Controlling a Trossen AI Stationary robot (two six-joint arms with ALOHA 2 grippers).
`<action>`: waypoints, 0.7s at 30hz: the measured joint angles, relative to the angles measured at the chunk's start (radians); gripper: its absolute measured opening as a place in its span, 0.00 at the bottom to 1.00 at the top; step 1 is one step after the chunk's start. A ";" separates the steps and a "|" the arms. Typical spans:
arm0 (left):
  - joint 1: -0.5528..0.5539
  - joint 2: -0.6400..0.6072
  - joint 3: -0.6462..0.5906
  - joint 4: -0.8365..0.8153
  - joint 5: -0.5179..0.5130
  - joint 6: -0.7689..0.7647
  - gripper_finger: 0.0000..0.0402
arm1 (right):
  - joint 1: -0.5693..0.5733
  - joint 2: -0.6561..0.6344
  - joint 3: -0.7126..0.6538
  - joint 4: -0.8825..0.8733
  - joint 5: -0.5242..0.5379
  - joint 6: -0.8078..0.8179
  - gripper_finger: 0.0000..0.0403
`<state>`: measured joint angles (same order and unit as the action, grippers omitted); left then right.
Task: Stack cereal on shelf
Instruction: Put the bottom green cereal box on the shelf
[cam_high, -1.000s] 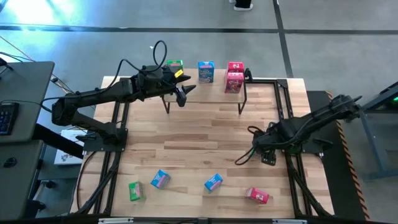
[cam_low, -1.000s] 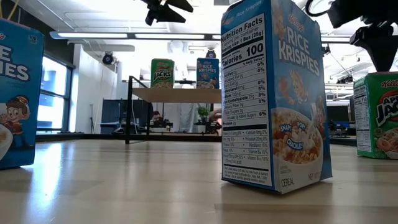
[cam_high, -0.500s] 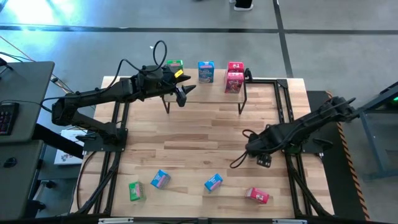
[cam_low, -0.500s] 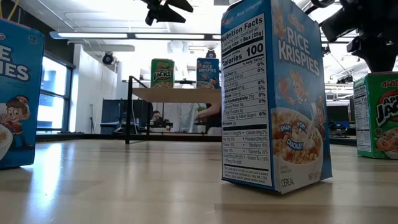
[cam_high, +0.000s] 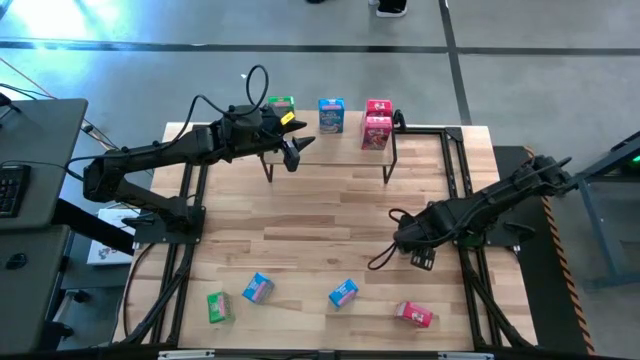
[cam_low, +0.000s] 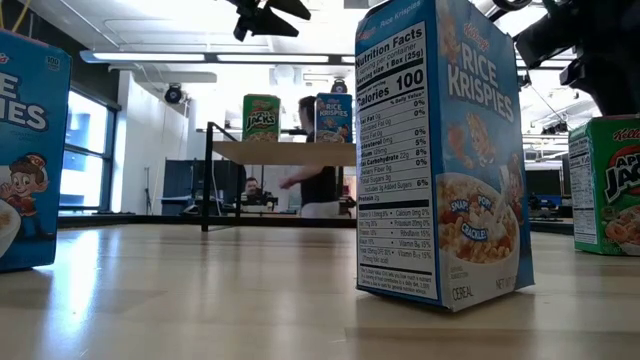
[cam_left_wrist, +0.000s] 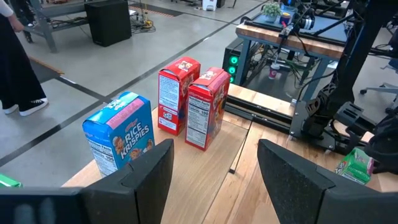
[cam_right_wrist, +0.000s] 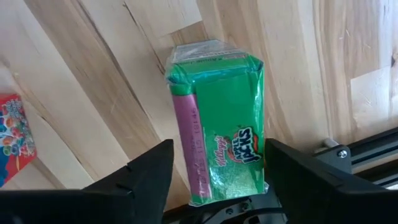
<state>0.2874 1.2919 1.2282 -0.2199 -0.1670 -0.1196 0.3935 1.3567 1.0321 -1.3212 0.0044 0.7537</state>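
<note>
the right gripper (cam_high: 424, 262) hangs part open and empty over a green box (cam_right_wrist: 217, 127) at 4 o'clock to grab it, while the open, empty left gripper (cam_high: 297, 150) waits above the shelf (cam_high: 345, 140) at 12 o'clock.

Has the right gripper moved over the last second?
Yes. In the high view the right gripper has slid toward the table's middle, away from the black frame rail on its right side. The left gripper by the shelf is unmoved.

Shelf (cam_high: 345, 147): four boxes upright; four boxes (cam_high: 343, 293) near table front.
</note>
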 joint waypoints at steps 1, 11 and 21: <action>0.000 0.000 0.000 0.000 0.000 0.000 0.56 | 0.000 0.000 0.000 0.000 0.000 0.004 0.59; 0.000 0.000 0.000 0.000 0.000 0.000 0.56 | 0.000 0.000 0.000 0.000 -0.001 0.006 0.44; 0.000 0.000 0.000 0.000 0.000 0.000 0.56 | 0.000 0.000 0.000 0.000 -0.001 0.006 0.35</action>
<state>0.2872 1.2917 1.2282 -0.2203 -0.1673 -0.1196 0.3935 1.3567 1.0321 -1.3212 0.0032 0.7593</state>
